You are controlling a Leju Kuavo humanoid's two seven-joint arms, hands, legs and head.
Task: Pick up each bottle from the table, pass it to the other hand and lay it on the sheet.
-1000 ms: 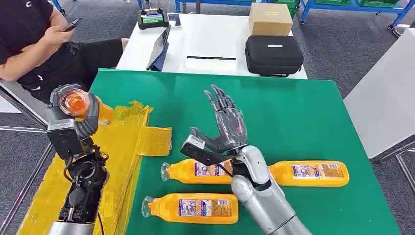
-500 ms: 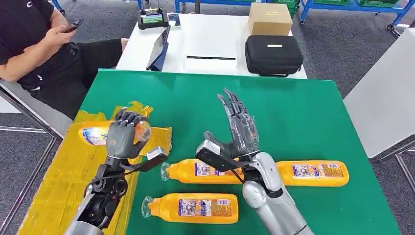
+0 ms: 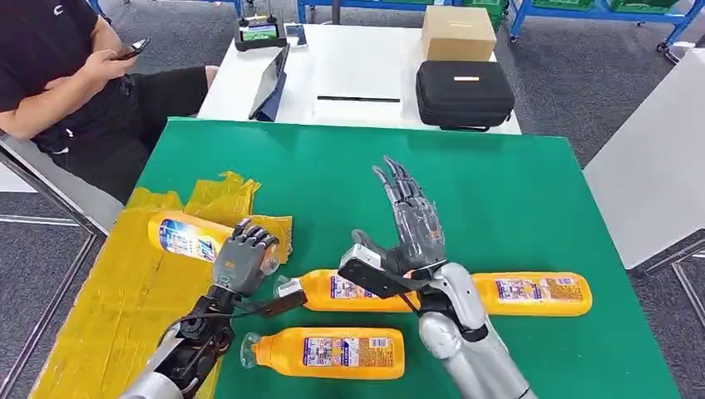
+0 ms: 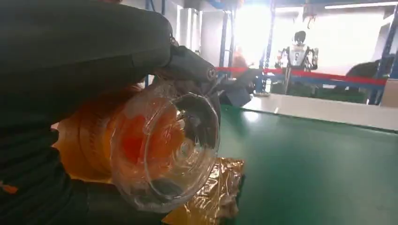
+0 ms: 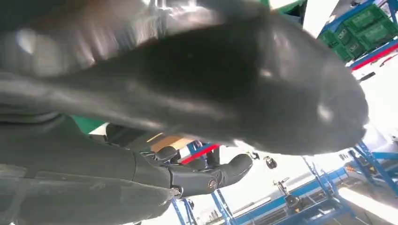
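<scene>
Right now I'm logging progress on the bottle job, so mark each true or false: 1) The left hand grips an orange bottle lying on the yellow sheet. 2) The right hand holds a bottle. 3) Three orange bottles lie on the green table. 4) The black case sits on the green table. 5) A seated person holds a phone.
1) False: the left hand grips the orange plastic bottle above the crinkled yellow sheet.
2) False: the right hand is open, fingers spread, holding nothing.
3) True: three orange bottles lie on the green table.
4) False: the black case sits on the white table behind.
5) True: the seated person holds a phone.
</scene>
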